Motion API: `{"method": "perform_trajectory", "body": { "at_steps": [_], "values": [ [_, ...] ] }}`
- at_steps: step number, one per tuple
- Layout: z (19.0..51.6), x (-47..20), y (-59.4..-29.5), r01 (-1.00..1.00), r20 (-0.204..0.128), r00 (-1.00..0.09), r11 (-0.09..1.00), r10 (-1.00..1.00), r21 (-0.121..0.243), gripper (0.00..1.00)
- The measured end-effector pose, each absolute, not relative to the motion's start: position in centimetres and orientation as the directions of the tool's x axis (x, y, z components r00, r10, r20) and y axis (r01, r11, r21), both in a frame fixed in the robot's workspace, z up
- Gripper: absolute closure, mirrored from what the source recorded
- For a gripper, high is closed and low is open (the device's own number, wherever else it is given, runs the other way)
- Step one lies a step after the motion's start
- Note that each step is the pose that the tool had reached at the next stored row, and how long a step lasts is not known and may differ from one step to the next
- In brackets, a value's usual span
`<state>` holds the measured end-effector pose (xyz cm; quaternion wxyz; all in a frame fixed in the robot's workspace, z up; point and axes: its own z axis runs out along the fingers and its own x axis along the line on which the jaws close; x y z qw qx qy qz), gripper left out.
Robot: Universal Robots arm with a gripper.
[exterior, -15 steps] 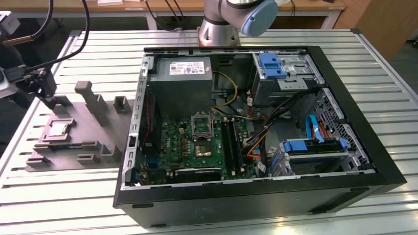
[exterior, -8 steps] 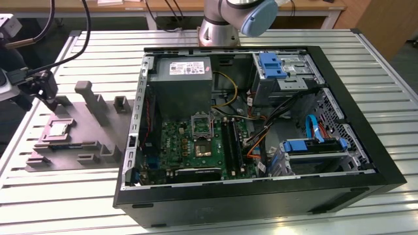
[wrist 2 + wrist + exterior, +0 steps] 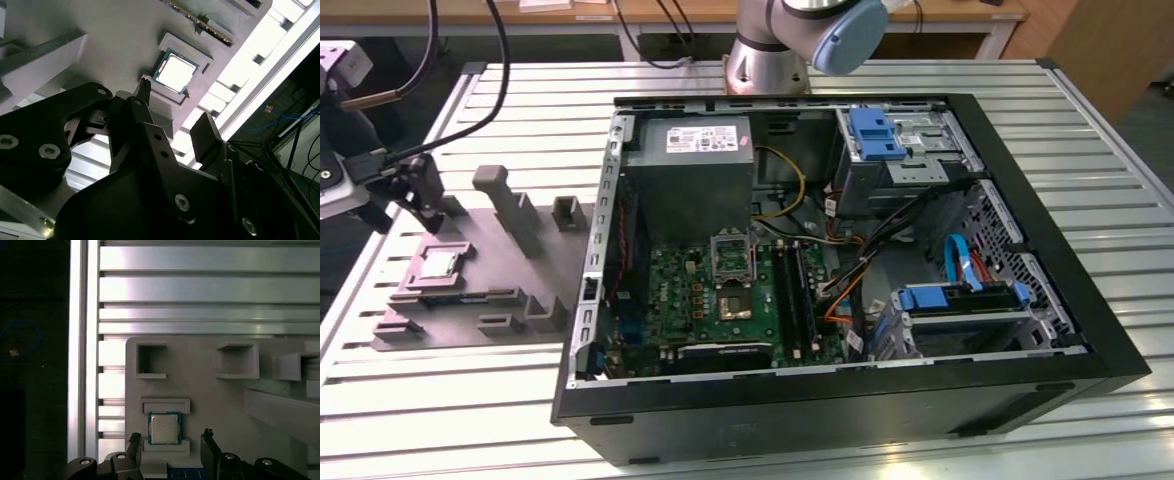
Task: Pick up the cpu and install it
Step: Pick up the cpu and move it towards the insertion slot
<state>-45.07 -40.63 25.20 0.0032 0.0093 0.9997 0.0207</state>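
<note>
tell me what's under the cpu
The cpu lies in a shallow pocket of the grey holder plate, between two raised lips. The plate rests on the slatted metal table. The pocket floor beneath the chip is covered by it.

The chip lies open from above, with free room on two sides; low gray walls block the other two.

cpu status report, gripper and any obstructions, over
Gripper open, poised over the cpu, not gripping. Cpu seated in its pocket on the grey fixture plate. Nothing in the way.
</note>
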Motion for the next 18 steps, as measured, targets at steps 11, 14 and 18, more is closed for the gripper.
{"method": "perform_trajectory", "body": {
  "at_steps": [11,14,18],
  "values": [
    [25.12,-45.07,-40.63,0.018,-0.006,-1.000,0.999,0.019,0.041,0.41],
    [25.04,-45.07,-40.63,0.018,-0.006,-1.000,0.999,0.019,0.042,0.40],
    [24.46,-45.11,-40.63,0.024,-0.006,-1.000,0.999,0.024,0.039,0.34]
  ]
}}
